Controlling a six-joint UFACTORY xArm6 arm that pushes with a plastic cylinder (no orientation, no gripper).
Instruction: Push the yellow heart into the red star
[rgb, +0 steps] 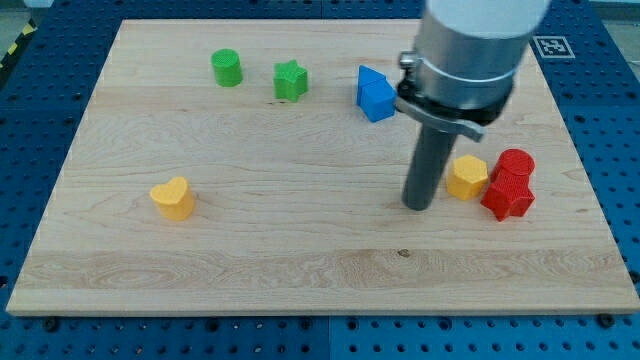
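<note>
My tip (418, 205) is resting right of centre, bare rod, gripping nothing, just left of yellow hexagon (466, 177). Yellow heart (172, 198) is sitting far left; red star (508, 196) is lying right.

A small yellow heart-shaped plastic block (173, 198) lies flat on the wooden board, at the left, towards the near edge. A red star-shaped plastic block (508, 196) lies flat well apart from it, at the far right side, at a similar depth.
</note>
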